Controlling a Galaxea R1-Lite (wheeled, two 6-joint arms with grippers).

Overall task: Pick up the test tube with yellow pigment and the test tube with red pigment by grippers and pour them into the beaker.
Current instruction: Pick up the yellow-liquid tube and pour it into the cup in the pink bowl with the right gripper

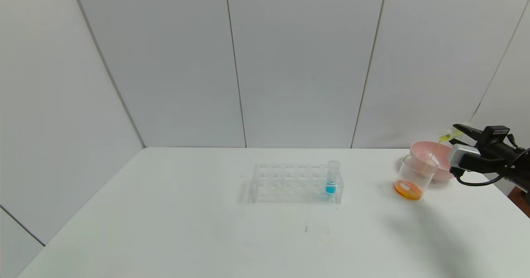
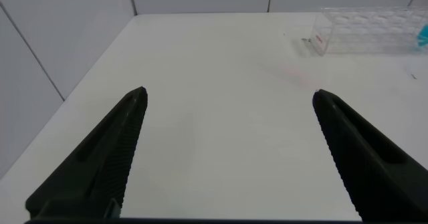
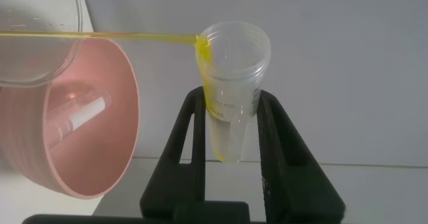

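Observation:
My right gripper (image 1: 458, 129) is shut on the test tube with yellow pigment (image 1: 448, 136) and holds it tipped above the beaker (image 1: 414, 177). A thin yellow stream runs from the tube's mouth into the beaker, which has orange liquid at its bottom. In the right wrist view the tube (image 3: 231, 70) sits between my right gripper's (image 3: 231, 98) two fingers, and the stream reaches the beaker (image 3: 33, 43). No tube with orange-red liquid shows; a clear, empty-looking tube (image 3: 80, 115) lies in the pink bowl (image 3: 117, 150). My left gripper (image 2: 227, 102) is open and empty over the table's left part.
The pink bowl (image 1: 443, 172) stands just behind the beaker at the far right. A clear tube rack (image 1: 290, 182) in mid-table holds a tube with blue liquid (image 1: 331, 178); the rack also shows in the left wrist view (image 2: 368, 30). The table's right edge lies close to the beaker.

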